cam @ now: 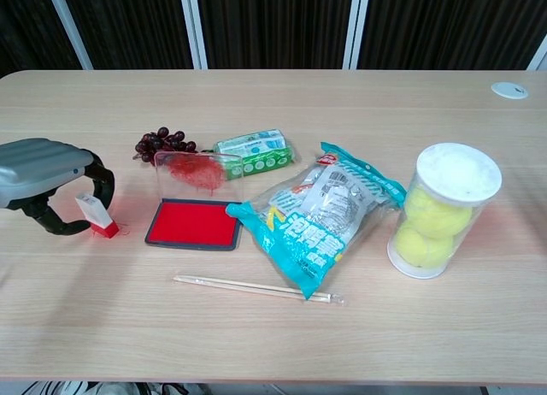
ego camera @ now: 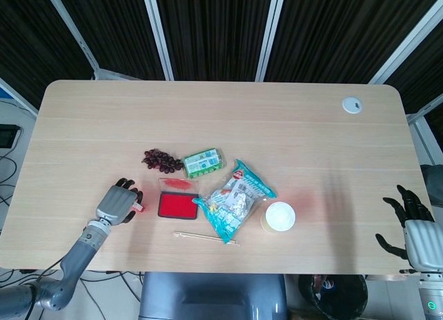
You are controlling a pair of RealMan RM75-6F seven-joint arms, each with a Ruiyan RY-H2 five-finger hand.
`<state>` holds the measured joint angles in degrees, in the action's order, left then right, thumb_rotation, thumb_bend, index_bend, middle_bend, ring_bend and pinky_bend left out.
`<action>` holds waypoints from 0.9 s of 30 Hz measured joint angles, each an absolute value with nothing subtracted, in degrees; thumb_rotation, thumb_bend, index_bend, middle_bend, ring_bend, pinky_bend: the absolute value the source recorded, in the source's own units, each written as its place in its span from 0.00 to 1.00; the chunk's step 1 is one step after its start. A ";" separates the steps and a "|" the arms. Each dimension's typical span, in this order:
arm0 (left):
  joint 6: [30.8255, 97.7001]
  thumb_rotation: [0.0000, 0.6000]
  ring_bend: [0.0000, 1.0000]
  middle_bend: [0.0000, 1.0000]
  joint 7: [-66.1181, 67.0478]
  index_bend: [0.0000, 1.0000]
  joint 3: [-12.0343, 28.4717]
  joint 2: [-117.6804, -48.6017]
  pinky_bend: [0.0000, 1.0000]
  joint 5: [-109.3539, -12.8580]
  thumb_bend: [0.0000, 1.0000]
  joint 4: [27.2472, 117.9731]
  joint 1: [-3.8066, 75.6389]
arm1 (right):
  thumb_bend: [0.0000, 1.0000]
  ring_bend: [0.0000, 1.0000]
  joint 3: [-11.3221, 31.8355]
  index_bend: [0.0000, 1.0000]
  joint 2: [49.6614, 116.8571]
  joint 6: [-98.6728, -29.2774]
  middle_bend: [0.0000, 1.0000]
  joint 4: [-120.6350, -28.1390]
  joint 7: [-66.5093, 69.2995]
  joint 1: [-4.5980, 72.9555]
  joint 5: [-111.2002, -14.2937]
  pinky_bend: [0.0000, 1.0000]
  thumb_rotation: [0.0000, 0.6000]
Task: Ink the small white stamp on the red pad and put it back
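Observation:
The small white stamp [cam: 92, 214] with a red base stands slightly tilted on the table, left of the open red ink pad [cam: 195, 224]. My left hand [cam: 47, 177] arches over it, fingers behind and thumb in front, and no contact is visible. In the head view the stamp [ego camera: 140, 208] peeks out at the fingertips of the left hand [ego camera: 118, 203], beside the pad [ego camera: 177, 206]. My right hand [ego camera: 408, 223] hangs beyond the table's right front corner, fingers spread and holding nothing.
The pad's clear lid [cam: 198, 171], smeared red, stands up behind it. Grapes [cam: 162, 143] and a green packet [cam: 255, 150] lie further back. A teal snack bag [cam: 323, 211], wrapped chopsticks [cam: 256, 287] and a tube of tennis balls [cam: 444, 209] are to the right.

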<state>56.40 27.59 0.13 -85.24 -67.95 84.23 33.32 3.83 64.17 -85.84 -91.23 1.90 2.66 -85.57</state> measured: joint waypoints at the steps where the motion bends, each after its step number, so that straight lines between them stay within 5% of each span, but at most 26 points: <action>1: 56.43 1.00 0.18 0.44 27.62 0.48 0.15 -85.28 0.18 -67.95 0.33 84.16 33.30 | 0.31 0.00 3.84 0.24 64.17 -85.83 0.00 -91.24 1.90 2.67 -85.56 0.19 1.00; 9: 56.73 1.00 0.25 0.50 27.29 0.54 0.20 -85.49 0.26 -68.06 0.39 83.52 32.99 | 0.31 0.00 3.83 0.24 64.17 -85.86 0.00 -91.24 1.91 2.66 -85.59 0.19 1.00; 17: 57.14 1.00 0.43 0.57 25.98 0.62 0.23 -85.72 0.50 -69.17 0.46 82.98 32.70 | 0.31 0.00 3.83 0.24 64.19 -85.86 0.00 -91.23 1.87 2.66 -85.58 0.19 1.00; 27: 58.93 1.00 0.48 0.62 22.76 0.66 0.75 -85.38 0.56 -72.15 0.48 84.05 32.33 | 0.31 0.00 3.84 0.24 64.15 -85.85 0.00 -91.29 1.96 2.68 -85.60 0.19 1.00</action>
<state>58.93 22.76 0.75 -85.38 -72.15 84.05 32.33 3.84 64.15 -85.85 -91.29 1.96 2.68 -85.60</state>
